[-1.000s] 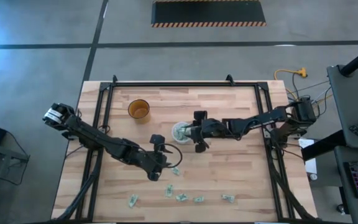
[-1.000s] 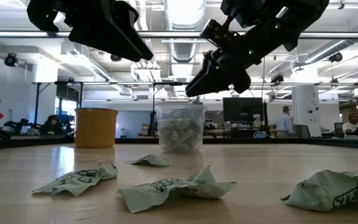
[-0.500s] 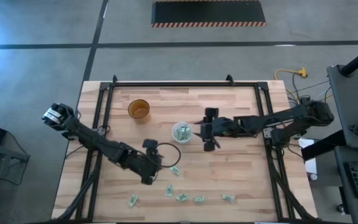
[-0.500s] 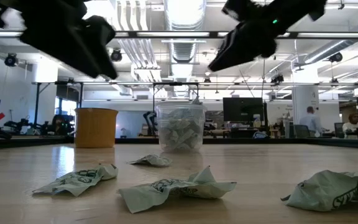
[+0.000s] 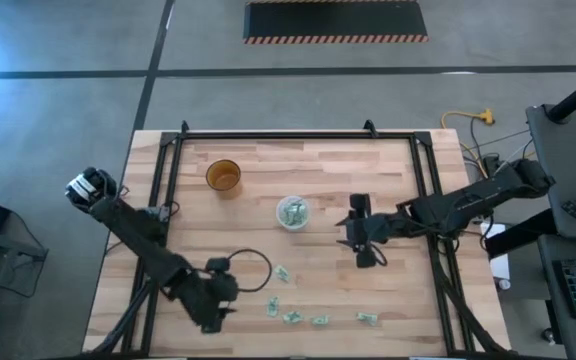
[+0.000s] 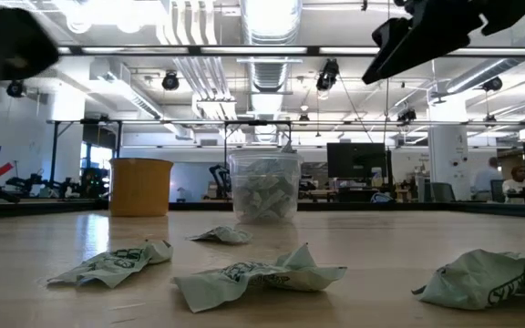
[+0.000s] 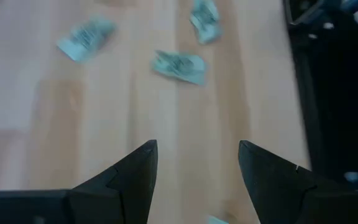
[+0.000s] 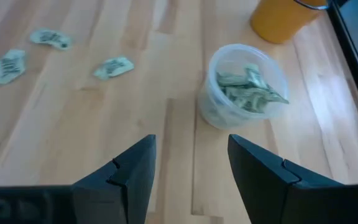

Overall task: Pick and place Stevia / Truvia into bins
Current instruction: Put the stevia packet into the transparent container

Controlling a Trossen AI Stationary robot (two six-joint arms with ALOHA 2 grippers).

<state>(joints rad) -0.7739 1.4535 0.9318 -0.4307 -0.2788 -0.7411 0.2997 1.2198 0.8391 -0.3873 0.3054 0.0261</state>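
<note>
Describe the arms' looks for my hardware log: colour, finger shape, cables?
Both arms are dark, near-black jointed links. The left gripper and right gripper each end in two dark, wedge-shaped fingers tapering to points. A thin black cable loops beside the left arm's wrist. No markings are readable.

sachets (image 5: 295, 318) along table's (image 5: 388, 170) near edge | bin (image 5: 291, 212) centre | cup (image 5: 223, 176) behind-left

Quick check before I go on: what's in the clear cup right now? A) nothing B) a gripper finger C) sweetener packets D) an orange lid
C: the clear cup holds a pile of green-and-white sweetener packets, also visible through its wall in the low view.
</note>
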